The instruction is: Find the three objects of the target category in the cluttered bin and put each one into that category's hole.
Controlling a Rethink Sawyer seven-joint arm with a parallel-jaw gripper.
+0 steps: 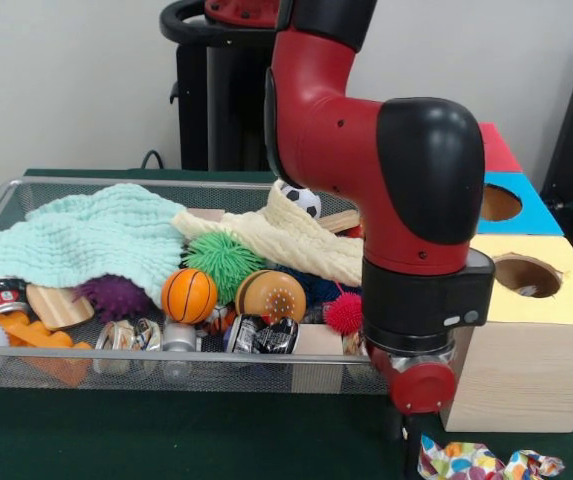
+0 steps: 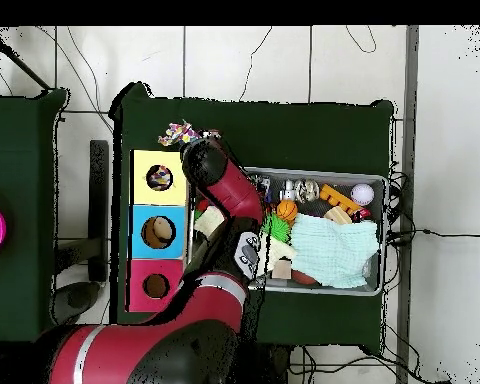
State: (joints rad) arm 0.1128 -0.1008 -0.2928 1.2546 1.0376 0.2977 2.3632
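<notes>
1. Front view: the red and black arm (image 1: 386, 170) fills the middle, bending down so its wrist end hangs between the wire mesh bin (image 1: 26, 190) and the wooden box (image 1: 526, 370), low by the bin's near right corner.
2. The gripper (image 1: 403, 425) shows only as a dark stub under a red cap; I cannot tell how its fingers stand.
3. This view lays out the clutter: a mint green cloth (image 1: 86, 240) draped over the bin's left half, a cream knitted cloth (image 1: 286, 240) across the middle, a small basketball (image 1: 188, 295) near the front, a green spiky ball (image 1: 224, 260) behind it, a purple spiky ball (image 1: 114, 295) under the mint cloth's edge, and a red spiky ball (image 1: 343, 312) just beside the wrist.
4. A soccer ball (image 1: 304, 200) peeks out behind the arm, and cans (image 1: 262, 335) lie along the front wall.
5. The box's yellow hole (image 1: 526, 275) is right of the wrist; the blue hole (image 1: 499, 203) is behind it.
6. A crumpled colourful wrapper (image 1: 476, 462) lies on the green table by the box's near corner.
7. Overhead view: here too all three sections show, yellow (image 2: 159, 178), blue (image 2: 158, 232) and red (image 2: 156, 286), in a row along the bin's short end.
8. The arm reaches up from the base, its end near the table's far edge between the yellow section and the bin.
9. The basketball (image 2: 286, 210) sits in the bin, apart from the arm's end; the gripper is hidden beneath the arm.
</notes>
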